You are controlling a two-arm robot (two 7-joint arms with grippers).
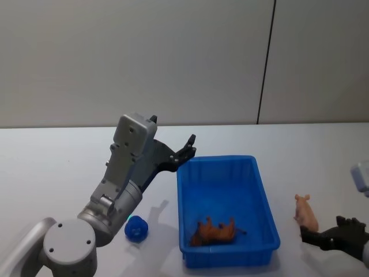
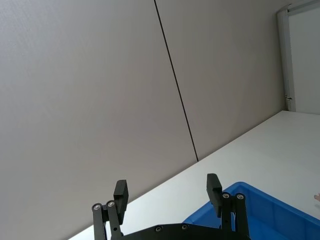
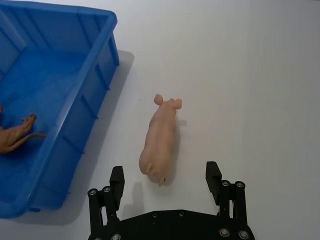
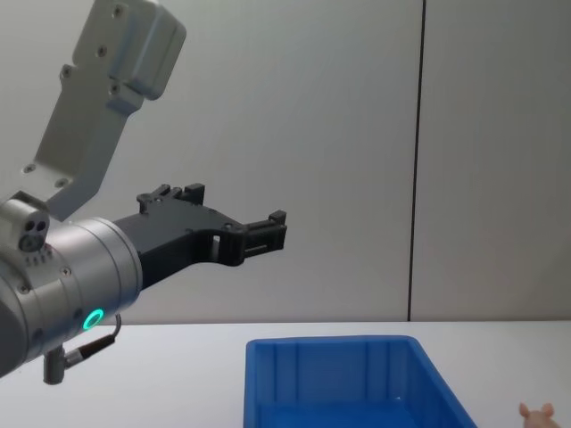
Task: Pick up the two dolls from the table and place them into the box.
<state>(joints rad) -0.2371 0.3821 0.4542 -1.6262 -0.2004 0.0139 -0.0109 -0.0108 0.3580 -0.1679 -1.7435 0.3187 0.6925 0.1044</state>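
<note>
Head view: box [image 1: 216,159] holding orange toy [image 1: 216,232]; pink doll [image 1: 305,213], blue doll [image 1: 136,228] outside on counter [image 1: 52,167]. Left pincer [image 2: 167,186] raised, fingers apart; right pincer [image 3: 165,172] apart beside pink doll.

Silver-grey left arm [image 4: 80,259], green ring light [image 4: 92,318] (glowing); black left claw [image 2: 167,185], silver screws.

Nothing could be read: no lettering, label, brand mark, number or sign stood on the box [image 1: 219,170] or on anything near it.
</note>
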